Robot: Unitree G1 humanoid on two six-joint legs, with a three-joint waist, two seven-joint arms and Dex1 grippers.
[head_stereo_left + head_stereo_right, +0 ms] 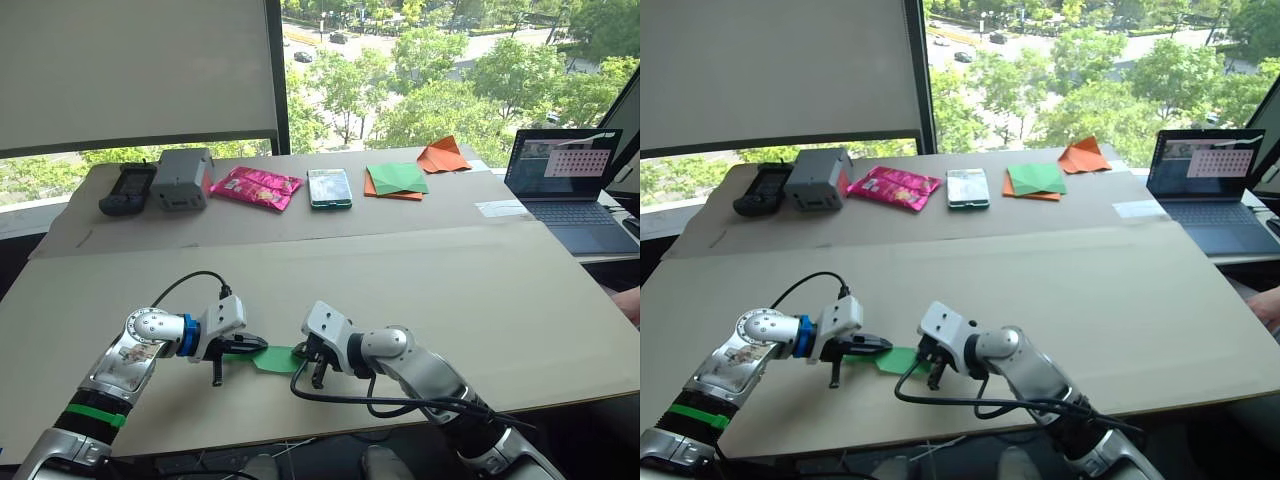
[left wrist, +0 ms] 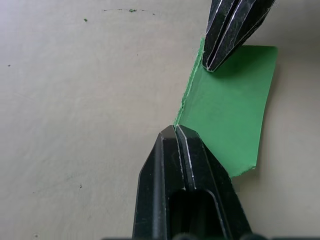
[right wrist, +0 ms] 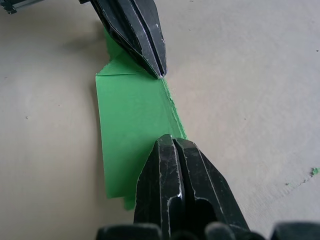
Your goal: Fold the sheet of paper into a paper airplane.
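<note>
Both pincers pinched shut on folded green paper on table: left pincer w/ right pincer opposite.

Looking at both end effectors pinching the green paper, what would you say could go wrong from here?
The left end effector and the right end effector are each shut on the same folded edge of the sheet of paper, at opposite ends. If they pull apart, the thin paper might tear; that edge already looks ragged. The loose flap could also spring open, undoing the crease.
</note>
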